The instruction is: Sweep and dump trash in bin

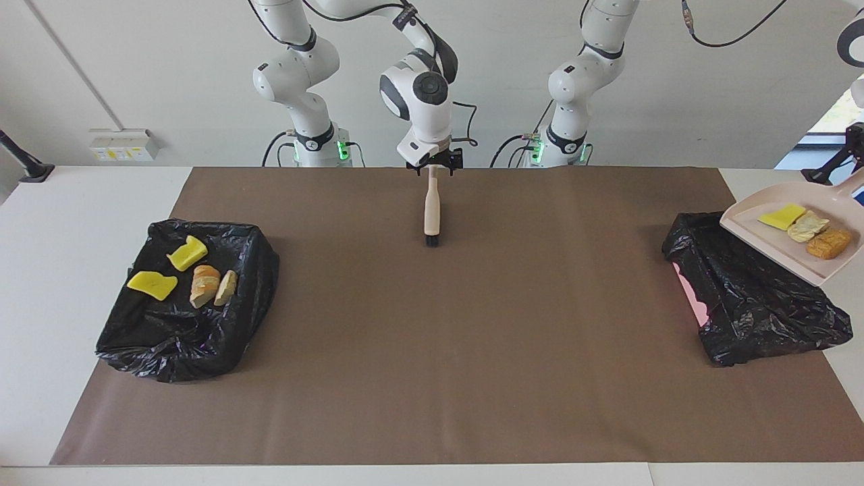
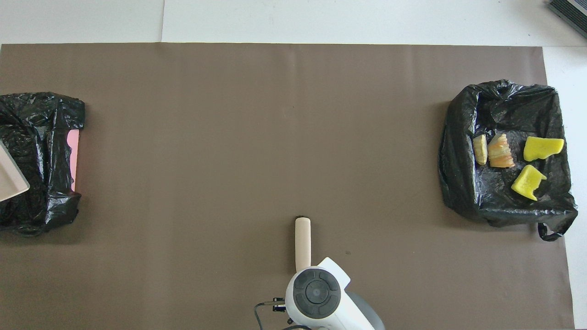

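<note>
A brown mat (image 1: 432, 337) covers the white table (image 1: 81, 202) by a pale wall (image 1: 135, 67)

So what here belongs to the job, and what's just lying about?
Job: pale pink plastic dustpan in left gripper; yellow sponge chunk, pale stone-like lump, orange-brown bread-like lump on it; beige black-bristled brush; black-bagged bin at left arm's end; black-bagged bin holding four scraps.
Lying about: white wall socket box; black stand.

Brush (image 2: 302, 244) on mat, trash (image 2: 500, 151) in bag (image 2: 463, 137)
</note>
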Controlling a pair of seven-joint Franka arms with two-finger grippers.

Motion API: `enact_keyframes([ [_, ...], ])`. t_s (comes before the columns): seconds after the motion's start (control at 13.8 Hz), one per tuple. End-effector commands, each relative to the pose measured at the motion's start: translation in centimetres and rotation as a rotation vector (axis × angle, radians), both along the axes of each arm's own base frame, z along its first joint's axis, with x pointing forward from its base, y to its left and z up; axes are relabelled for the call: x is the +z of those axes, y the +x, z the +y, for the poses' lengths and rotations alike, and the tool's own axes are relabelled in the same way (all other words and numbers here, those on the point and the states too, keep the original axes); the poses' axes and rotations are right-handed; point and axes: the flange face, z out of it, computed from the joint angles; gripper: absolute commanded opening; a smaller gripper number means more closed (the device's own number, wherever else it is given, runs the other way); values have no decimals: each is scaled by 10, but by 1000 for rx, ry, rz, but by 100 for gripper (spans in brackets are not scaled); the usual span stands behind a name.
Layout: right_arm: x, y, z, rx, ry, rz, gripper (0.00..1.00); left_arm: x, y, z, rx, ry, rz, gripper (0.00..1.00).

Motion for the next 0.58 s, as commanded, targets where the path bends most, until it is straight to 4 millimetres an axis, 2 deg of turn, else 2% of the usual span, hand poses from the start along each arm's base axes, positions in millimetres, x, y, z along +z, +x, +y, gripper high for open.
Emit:
enact_keyframes([
  [0.0,24,39,-22,-23,4,-63,100,3,23,-10,-16,117,45,0],
  [0.07,32,55,-34,-39,-2,-92,100,5,27,-15,-3,162,56,0],
  [0.22,46,85,-60,-76,-19,-138,100,8,50,-51,1,296,80,0],
  [0.36,59,108,-84,-77,-27,-170,100,11,52,-54,11,351,83,0],
  [0.51,80,131,-110,-105,-24,-178,100,12,56,-57,-15,404,99,0],
])
